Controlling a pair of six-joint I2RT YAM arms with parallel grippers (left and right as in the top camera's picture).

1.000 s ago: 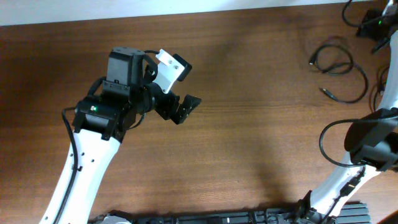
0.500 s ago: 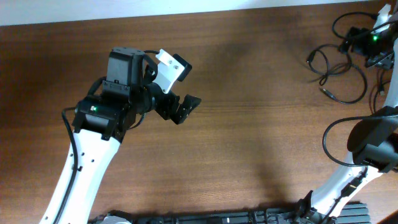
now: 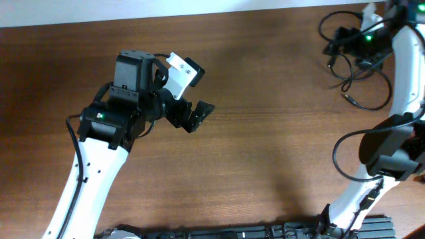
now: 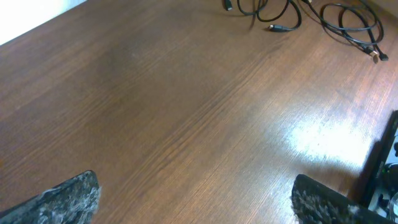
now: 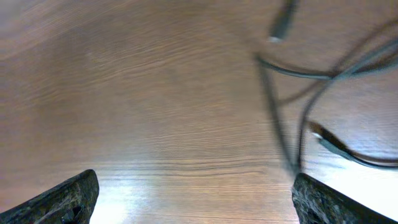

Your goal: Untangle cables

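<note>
The cables [image 3: 355,72] lie in a loose heap at the far right corner of the tabletop [image 3: 265,133], and the right arm is plainly the nearer one, its wrist hanging over the heap's upper edge. The left claw [image 4: 193,202] sits well apart at the left-centre, wide open over bare wood, with the cords only at the far edge of its view.

From the right wrist camera, the right claw [image 5: 196,200] stands spread wide, with nothing between its fingers and nothing touching them. The cords lie ahead of it and off to its right side. The nearest strand runs roughly away from the camera (so across the line on which the fingers close) and ends just short of the right-hand finger [image 5: 323,199]. A small plug [image 5: 329,145] lies beside that strand. The picture is blurred, so I cannot tell for certain whether these strands cross or merely lie side by side.

To take that strand, the claw likely needs to shift to its right and go down.
</note>
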